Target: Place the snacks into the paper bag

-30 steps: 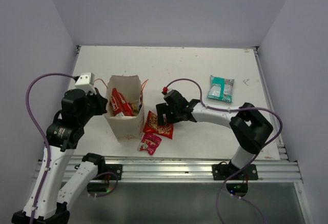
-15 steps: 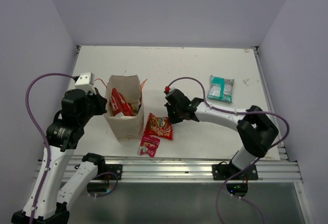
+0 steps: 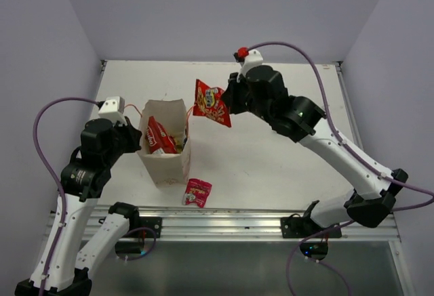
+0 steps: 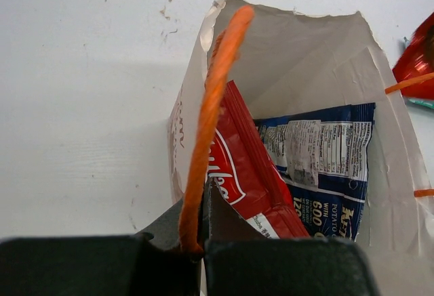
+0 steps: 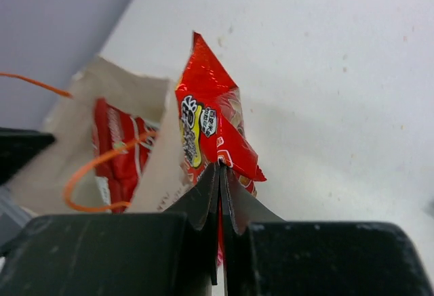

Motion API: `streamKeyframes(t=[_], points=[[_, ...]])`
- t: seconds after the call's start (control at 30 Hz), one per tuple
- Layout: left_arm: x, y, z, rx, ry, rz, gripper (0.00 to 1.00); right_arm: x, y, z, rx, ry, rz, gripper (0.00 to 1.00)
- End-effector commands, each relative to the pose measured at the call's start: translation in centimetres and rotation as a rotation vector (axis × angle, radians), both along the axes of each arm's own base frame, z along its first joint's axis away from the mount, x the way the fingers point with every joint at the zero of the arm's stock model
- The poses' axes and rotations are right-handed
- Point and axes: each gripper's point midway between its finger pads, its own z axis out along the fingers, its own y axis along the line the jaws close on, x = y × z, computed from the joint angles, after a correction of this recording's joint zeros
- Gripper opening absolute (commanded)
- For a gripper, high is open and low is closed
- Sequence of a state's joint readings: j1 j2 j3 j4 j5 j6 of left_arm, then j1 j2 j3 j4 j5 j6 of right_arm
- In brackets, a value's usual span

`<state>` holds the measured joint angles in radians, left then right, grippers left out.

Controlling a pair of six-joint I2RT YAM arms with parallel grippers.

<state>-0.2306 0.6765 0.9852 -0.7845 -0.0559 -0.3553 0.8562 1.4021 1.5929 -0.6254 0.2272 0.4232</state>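
Up high, the right fingers (image 3: 228, 101) pinch a red packet (image 3: 211, 104) in the air beside the paper bag (image 3: 166, 164).

From above, the red packet hangs over the white surface (image 3: 271, 167), just right of the bag's open top and not touching it. The bag stands up by the left arm, and a big red chip bag (image 3: 157, 135) sits inside it. The left fingers (image 3: 133, 135) are at the bag's left edge. A small pink packet (image 3: 197, 192) lies flat on the surface, just in front of the bag. From the left wrist, the left fingers (image 4: 230, 225) are pressed together on the bag's orange handle (image 4: 210, 106). Inside sit the big red chip bag and a blue packet (image 4: 319, 167). From the right wrist, the right fingers (image 5: 203, 201) squeeze one edge of the red packet, with the open bag below on the left.
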Motion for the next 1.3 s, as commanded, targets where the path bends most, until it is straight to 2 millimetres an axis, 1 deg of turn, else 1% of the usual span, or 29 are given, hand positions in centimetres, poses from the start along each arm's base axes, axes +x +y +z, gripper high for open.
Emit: streamKeyframes(t=[0.0,0.03,0.07,0.1,0.13,0.17,0.2,0.23,0.27,0.3,0.37,0.4,0.47,0.5,0.57,0.6,0.63,0.7,0.73,0.83,0.87,1.0,1.17,1.27], points=[[0.1,-0.6,0.7,-0.01,-0.031,-0.034,0.0,0.0,-0.2,9.5,0.081,-0.206,-0.009,0.0],[0.1,-0.6,0.6,-0.01,-0.031,-0.034,0.0,-0.1,0.1,10.9,0.09,-0.238,-0.004,0.0],[0.1,-0.7,0.6,-0.013,-0.027,-0.034,0.0,0.0,1.7,11.4,0.089,-0.253,0.026,0.0],[0.0,-0.7,0.7,-0.013,-0.032,-0.036,0.0,-0.4,2.1,14.5,0.128,-0.31,0.045,0.0],[0.0,-0.7,0.7,-0.015,-0.031,-0.035,0.0,-0.6,2.9,15.5,0.141,-0.328,0.065,0.0],[0.0,-0.7,0.7,-0.015,-0.031,-0.037,0.0,-0.4,5.3,14.4,0.109,-0.311,0.118,0.0],[0.0,-0.7,0.6,-0.015,-0.031,-0.037,0.0,-0.9,5.8,16.9,0.157,-0.346,0.136,0.0],[-0.1,-0.7,0.7,-0.015,-0.031,-0.035,0.0,-0.9,6.9,16.8,0.156,-0.341,0.16,0.0],[-0.1,-0.7,0.7,-0.016,-0.033,-0.034,0.0,-1.4,8.2,16.5,0.154,-0.332,0.195,0.0],[-0.1,-0.6,0.8,-0.016,-0.036,-0.033,0.0,-1.3,10.0,15.8,0.151,-0.319,0.226,0.0],[-0.2,-0.5,1.0,-0.016,-0.039,-0.03,0.0,-2.1,11.9,14.8,0.154,-0.294,0.263,0.0],[-0.2,-0.5,1.0,-0.013,-0.04,-0.028,0.0,-2.2,13.1,13.2,0.135,-0.268,0.281,0.0],[-0.3,-0.4,1.2,-0.011,-0.046,-0.025,0.0,-2.9,14.2,11.9,0.137,-0.239,0.298,0.0],[-0.3,-0.3,1.3,-0.009,-0.048,-0.024,0.0,-3.0,14.4,10.0,0.109,-0.208,0.302,0.0],[-0.3,-0.3,1.3,-0.008,-0.05,-0.023,0.0,-3.5,14.4,8.7,0.101,-0.183,0.299,0.0],[-0.4,-0.3,1.3,-0.007,-0.049,-0.022,0.0,-3.5,14.3,7.0,0.069,-0.158,0.297,0.0],[-0.4,-0.2,1.3,-0.005,-0.049,-0.023,0.0,-3.7,13.4,7.3,0.066,-0.162,0.28,0.0],[-0.3,-0.3,1.2,-0.005,-0.047,-0.023,0.0,-3.9,12.6,6.0,0.032,-0.144,0.263,0.0],[-0.3,-0.3,1.2,-0.006,-0.047,-0.024,0.0,-4.0,11.5,6.2,0.017,-0.145,0.245,0.0],[-0.2,-0.5,1.0,-0.01,-0.042,-0.033,0.0,-4.1,10.0,5.8,-0.034,-0.144,0.222,0.0],[-0.2,-0.6,0.8,-0.01,-0.039,-0.035,0.0,-4.2,9.4,6.1,-0.046,-0.155,0.207,0.0],[-0.2,-0.7,0.6,-0.013,-0.033,-0.039,0.0,-4.0,8.3,6.1,-0.088,-0.168,0.181,0.0],[-0.3,-0.7,0.4,-0.009,-0.029,-0.039,0.0,-3.7,8.1,6.8,-0.105,-0.187,0.177,0.0],[-0.3,-0.7,0.6,-0.01,-0.032,-0.039,0.0,-3.7,9.2,5.1,-0.141,-0.159,0.208,0.0]])
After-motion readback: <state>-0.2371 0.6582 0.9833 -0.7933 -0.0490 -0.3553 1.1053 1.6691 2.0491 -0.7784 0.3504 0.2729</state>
